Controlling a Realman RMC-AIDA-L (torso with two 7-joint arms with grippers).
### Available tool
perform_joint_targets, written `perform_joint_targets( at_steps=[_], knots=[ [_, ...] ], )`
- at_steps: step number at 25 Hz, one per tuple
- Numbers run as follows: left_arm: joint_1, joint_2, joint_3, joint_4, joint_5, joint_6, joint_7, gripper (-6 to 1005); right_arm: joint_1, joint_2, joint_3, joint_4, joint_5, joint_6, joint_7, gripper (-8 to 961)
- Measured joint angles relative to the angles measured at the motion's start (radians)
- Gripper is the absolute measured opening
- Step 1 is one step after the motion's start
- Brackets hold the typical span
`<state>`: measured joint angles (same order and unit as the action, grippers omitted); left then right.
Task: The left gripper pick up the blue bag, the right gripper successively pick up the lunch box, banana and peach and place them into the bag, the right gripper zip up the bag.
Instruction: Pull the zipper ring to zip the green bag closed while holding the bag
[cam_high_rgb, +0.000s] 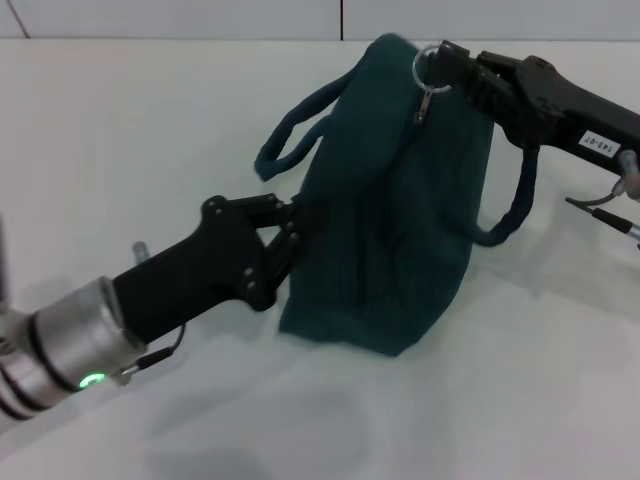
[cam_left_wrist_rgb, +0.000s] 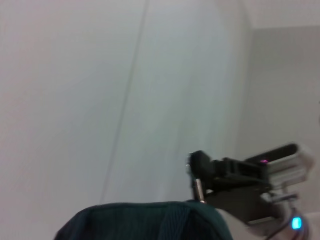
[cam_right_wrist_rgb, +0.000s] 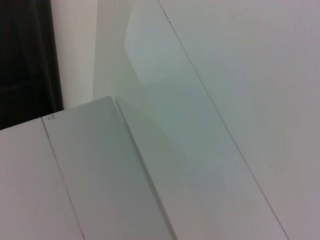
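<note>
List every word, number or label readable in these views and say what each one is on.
One white sticker sits on the black right arm near the right gripper, seen in the head view. It carries dark characters that look upside down, too small to read reliably.
No text shows on the blue bag, the left gripper or the table.
Both wrist views show no text.

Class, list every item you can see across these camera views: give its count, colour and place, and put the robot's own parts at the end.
Bag: one, dark teal-blue, held up over the table's middle, two loop handles hanging at its sides.
Zipper pull ring: one, silver, at the bag's top far corner.
Table: one, white, under everything.
Lunch box, banana, peach: none visible.
Left gripper: one, black, shut on the bag's near-left side.
Right gripper: one, black, at the zipper pull ring on the bag's top.
</note>
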<state>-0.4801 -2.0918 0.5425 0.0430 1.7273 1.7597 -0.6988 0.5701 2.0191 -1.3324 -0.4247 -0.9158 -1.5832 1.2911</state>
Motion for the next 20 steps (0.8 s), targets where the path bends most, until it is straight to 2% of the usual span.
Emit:
perform_joint_targets(
  at_steps=[5,10,20],
  knots=[
    [0.036,0.003,0.037,0.108,0.030,0.067,-0.110,53,0.014,0.001,-0.001,0.008,-0.002,0.017,0.023,73],
    [0.040,0.007,0.121,0.119,0.031,0.063,-0.104,53,0.015,0.003,-0.002,0.010,-0.006,0.076,0.023,75],
    [0.052,0.010,0.168,0.136,0.050,0.067,-0.099,52,-0.009,-0.002,0.020,0.012,0.000,0.159,0.010,78]
  ],
)
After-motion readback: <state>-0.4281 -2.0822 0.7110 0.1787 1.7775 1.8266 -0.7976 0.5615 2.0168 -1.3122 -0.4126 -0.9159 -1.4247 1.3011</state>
